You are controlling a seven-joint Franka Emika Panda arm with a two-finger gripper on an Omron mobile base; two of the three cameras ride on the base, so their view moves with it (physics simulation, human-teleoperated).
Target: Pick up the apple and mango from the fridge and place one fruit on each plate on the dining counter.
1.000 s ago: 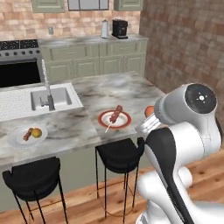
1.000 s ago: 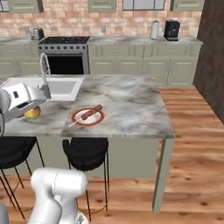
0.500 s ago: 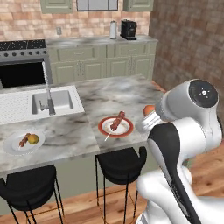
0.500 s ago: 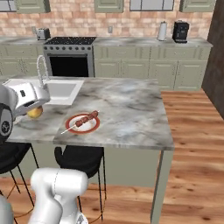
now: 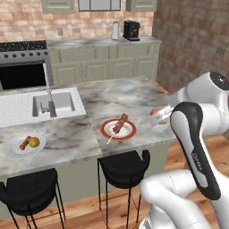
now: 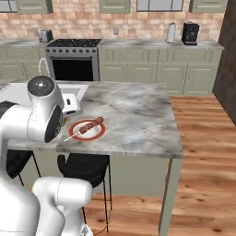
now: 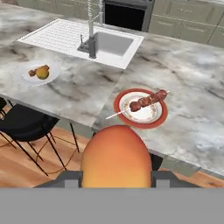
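Above the near edge of the worktop (image 5: 112,96), your pincer (image 7: 116,175) is gripping the orange-red mango (image 7: 116,157), hanging just short of the red-rimmed plate (image 7: 141,108) that is carrying a skewer (image 7: 146,101). Further left, the pale plate (image 7: 37,73) is already holding a yellow fruit (image 7: 42,71), near the sink (image 7: 109,43).

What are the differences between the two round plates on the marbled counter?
The white plate with a red rim carries a meat skewer whose stick pokes past the rim; the plain pale grey-white plate carries a small yellow fruit beside a smaller brown piece. The red-rimmed plate lies near the counter's front edge, right of the sink; the plain plate lies left. Both are flat, round.
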